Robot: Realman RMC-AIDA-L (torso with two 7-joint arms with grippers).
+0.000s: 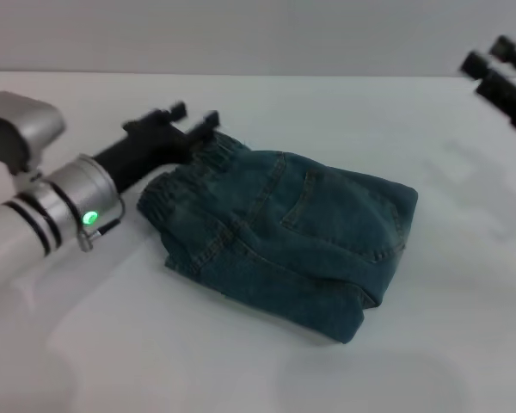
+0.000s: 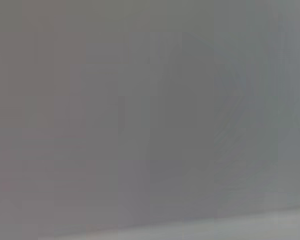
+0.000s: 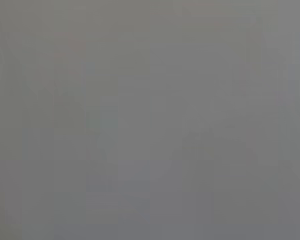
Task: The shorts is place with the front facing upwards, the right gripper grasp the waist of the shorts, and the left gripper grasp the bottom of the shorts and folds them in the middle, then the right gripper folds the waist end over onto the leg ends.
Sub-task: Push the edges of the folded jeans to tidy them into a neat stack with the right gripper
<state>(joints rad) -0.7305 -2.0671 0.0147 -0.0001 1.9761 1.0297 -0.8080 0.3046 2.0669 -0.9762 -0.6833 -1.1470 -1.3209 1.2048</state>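
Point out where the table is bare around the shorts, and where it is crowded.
Bare table: the whole near strip in front of the shorts, and the far stretch between them and the right pincer. Crowded: the waistband side, where the left pincer sits against the elastic.

a flat, blurred grey field fills the left wrist view; a paler band runs along one edge; nothing identifiable.

Folded shorts (image 1: 284, 237) lie on the counter (image 1: 241, 361) before me, waistband to the left. My left hand (image 1: 193, 120) rests at that waistband's far end. My right hand (image 1: 503, 73) sits well apart, far right.
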